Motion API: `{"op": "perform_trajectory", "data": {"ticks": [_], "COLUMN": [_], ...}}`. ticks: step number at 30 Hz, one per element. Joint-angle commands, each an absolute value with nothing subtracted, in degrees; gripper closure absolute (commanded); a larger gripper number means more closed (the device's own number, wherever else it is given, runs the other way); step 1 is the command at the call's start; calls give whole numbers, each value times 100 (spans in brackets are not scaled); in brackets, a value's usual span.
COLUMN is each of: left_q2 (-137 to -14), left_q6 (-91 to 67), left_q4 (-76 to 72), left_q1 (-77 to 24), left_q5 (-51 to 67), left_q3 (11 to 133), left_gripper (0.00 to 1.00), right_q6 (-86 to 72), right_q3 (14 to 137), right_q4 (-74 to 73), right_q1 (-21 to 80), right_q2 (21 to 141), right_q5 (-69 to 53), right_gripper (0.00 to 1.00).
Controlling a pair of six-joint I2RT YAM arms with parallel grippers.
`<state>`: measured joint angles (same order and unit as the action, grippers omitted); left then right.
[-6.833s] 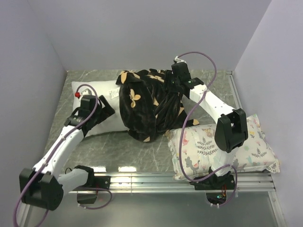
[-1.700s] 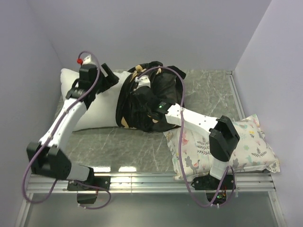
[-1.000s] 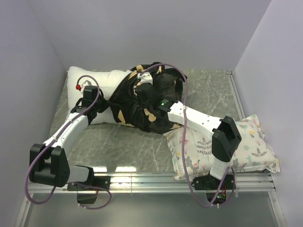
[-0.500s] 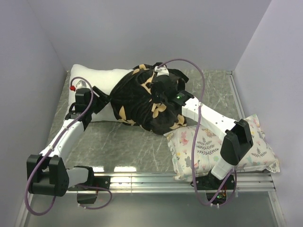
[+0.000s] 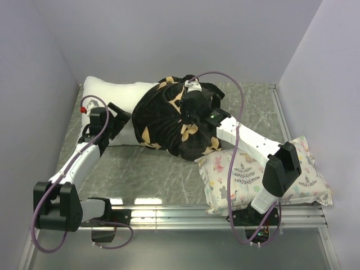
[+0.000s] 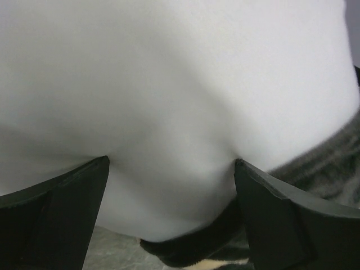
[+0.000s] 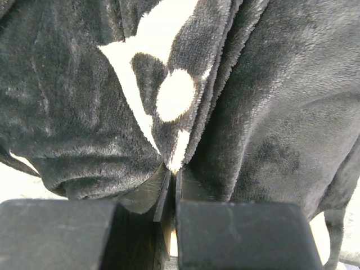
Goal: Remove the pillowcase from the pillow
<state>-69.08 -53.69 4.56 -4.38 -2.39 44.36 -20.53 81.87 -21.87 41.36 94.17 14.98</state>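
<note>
At mid-bench, toward the back wall: the pillowcase [image 5: 160,118], black plush with tan motifs, bunched into a rounded heap on the grey marbled bench [image 5: 157,169]. Wrapped around the right end of the pillow [image 5: 112,95]. Left end of that white pillow bare, lying flat and reaching toward the left wall.

At the near edge of the bare pillow end, just beside the rim of the pillowcase: the left hand [image 5: 114,120]. Released, per the left wrist view, with its 2 fingers [image 6: 67,191] spread wide and white pillow bulging between them. Touching the fingertips or only very close to them; hard to tell at such short range. Below the pillow in that view, a strip of black plush with a tan edge.

On top of the heap: the right hand [image 5: 188,112], reaching in from the right. Clenched on a fold of the pillowcase, per the right wrist view, with black plush and a pale motif pinched right at the closed tips.

At the near right of the bench: a smaller floral pillow [image 5: 306,177], its far left corner touching the heap, partly hidden under the right arm's elbow.
</note>
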Motion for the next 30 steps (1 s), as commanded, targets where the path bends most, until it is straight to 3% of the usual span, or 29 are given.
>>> {"op": "perform_trajectory", "data": {"ticks": [1, 4, 6, 7, 8, 10, 13, 16, 21, 30], "left_q2": [-7478, -7795, -7944, -8015, -8103, -8253, -7929, -7349, -6944, -6733], "left_q6": [-5782, -6124, -6161, -6144, -6109, -6003, -6029, -5995, -5626, -5326], "left_q4": [746, 905, 739, 756, 799, 1097, 1213, 1248, 1547, 1380], "left_q1": [-404, -387, -378, -387, -387, -361, -20, 953, 2091, 1855], "left_q5": [-553, -668, -607, -589, -589, -720, -861, -529, 87, 396], "left_q3": [4850, 4939, 4948, 4992, 5140, 5325, 5353, 5098, 5264, 5177], "left_gripper": [1, 8, 27, 41, 72, 100, 100, 100, 100, 100], "right_q6": [-2074, -2048, -2013, -2004, -1995, -1995, -2030, -2153, -2390, -2295], "right_q3": [7990, 7911, 7910, 7928, 7945, 8059, 8287, 8411, 8455, 8429], "right_q4": [-2452, -2470, -2522, -2549, -2575, -2645, -2917, -3164, -3226, -2945], "right_q1": [4087, 4078, 4043, 3956, 3903, 3762, 3341, 2499, 1084, 1826], "right_q2": [9088, 9009, 8930, 8912, 8877, 8807, 8772, 8649, 8420, 8464], "right_q5": [1485, 1573, 1635, 1643, 1583, 1591, 1749, 1872, 1136, 747], "right_gripper": [100, 100, 100, 100, 100, 100, 100, 100, 100, 96]}}
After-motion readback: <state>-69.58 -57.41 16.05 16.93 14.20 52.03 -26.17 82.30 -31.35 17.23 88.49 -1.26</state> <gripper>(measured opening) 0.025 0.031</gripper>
